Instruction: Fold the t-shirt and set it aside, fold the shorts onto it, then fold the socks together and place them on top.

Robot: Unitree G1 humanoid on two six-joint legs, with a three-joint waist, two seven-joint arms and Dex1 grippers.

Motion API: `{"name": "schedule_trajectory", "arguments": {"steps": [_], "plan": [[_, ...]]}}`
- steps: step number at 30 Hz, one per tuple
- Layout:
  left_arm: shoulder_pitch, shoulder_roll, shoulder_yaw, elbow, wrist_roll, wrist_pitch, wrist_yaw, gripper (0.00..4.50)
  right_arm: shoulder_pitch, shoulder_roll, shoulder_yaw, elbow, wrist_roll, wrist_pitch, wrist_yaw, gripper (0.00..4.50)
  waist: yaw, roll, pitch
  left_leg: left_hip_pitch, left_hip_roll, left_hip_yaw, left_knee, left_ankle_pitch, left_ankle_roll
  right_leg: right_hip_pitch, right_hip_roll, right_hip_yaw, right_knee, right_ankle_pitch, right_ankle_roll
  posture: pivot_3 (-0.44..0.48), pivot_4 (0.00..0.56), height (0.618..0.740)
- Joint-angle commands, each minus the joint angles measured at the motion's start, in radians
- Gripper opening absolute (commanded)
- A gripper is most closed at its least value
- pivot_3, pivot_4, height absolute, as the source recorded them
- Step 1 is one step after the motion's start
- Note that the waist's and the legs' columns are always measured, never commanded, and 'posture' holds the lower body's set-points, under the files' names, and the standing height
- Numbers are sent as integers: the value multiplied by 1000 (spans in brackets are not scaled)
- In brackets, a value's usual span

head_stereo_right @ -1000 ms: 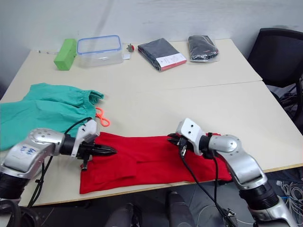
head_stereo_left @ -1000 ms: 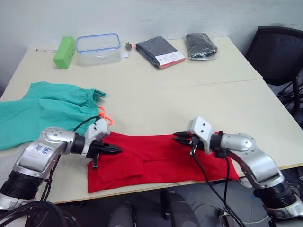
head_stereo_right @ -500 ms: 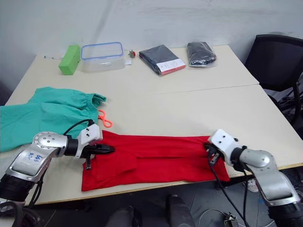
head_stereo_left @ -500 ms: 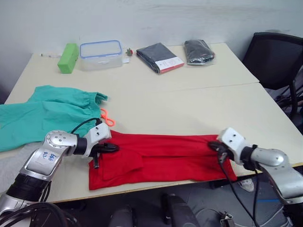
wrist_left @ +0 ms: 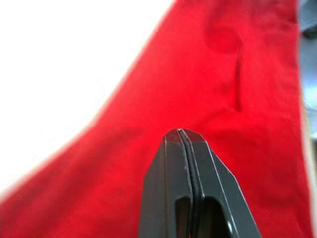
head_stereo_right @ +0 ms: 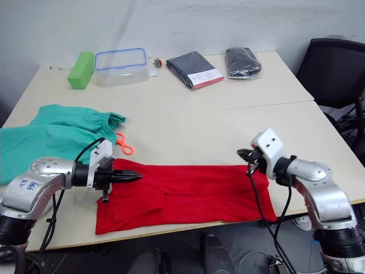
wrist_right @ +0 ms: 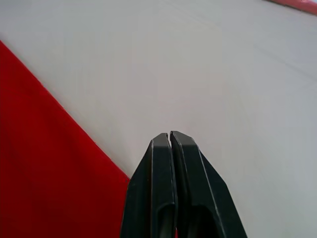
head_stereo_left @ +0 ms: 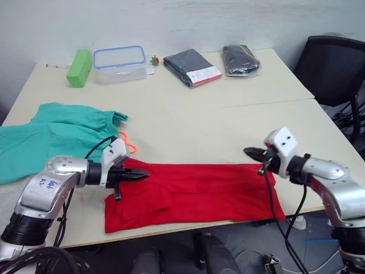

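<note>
The red t-shirt [head_stereo_left: 197, 191] lies folded into a long strip along the table's front edge. My left gripper [head_stereo_left: 144, 176] is shut, empty, just over the strip's left end; red cloth lies under it [wrist_left: 208, 89]. My right gripper [head_stereo_left: 248, 152] is shut and empty above bare table, just behind the strip's right end [wrist_right: 44, 168]. The teal shorts [head_stereo_left: 54, 137] lie spread at the left, an orange scissor-like thing showing beside my left gripper. A pale grey patch [head_stereo_left: 10, 189] below the shorts may be the socks; I cannot tell.
At the back stand a green block [head_stereo_left: 78, 59], a clear box with a blue rim [head_stereo_left: 118, 59] and two dark packaged garments [head_stereo_left: 193, 66] [head_stereo_left: 240, 57]. A black chair [head_stereo_left: 333, 63] stands at the right. Bare table [head_stereo_left: 228, 120] stretches behind the t-shirt.
My right gripper has gone from the middle of the t-shirt to its right end, then lifted off to the table behind it. The left gripper has stayed at the left end.
</note>
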Motion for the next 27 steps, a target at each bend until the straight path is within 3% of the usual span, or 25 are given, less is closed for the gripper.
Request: {"name": "schedule_trajectory", "arguments": {"steps": [1, 5, 19, 27], "plan": [[-16, -21, -87, 90, 106, -75, 18, 0, 35, -10, 38, -13, -42, 3, -6, 62, 4, 0, 0, 0, 0, 1, 0, 0, -1, 0, 0, 0, -1, 0, 1, 0, 150, 740], [-42, -46, -136, 185, 184, -156, 26, 0, 94, -24, 68, -16, -87, -34, 5, 62, 8, 0, -1, -1, -2, 5, 0, -1, 1, 0, -2, 0, -4, -1, 1, 0, 150, 740], [-48, -61, -119, 224, 191, -206, 10, 0, 297, -103, -269, -118, 81, 29, 75, 62, 8, 1, -2, 2, -2, 4, 0, -1, 8, 9, -5, 2, -9, -1, -2, 0, 150, 740], [-50, -61, -114, 219, 191, -204, 6, 0, 338, -92, -250, -131, 80, 29, 77, 62, 8, 1, -2, 2, -1, 4, 0, -1, 8, 9, -5, 2, -9, -1, -2, 0, 150, 740]]}}
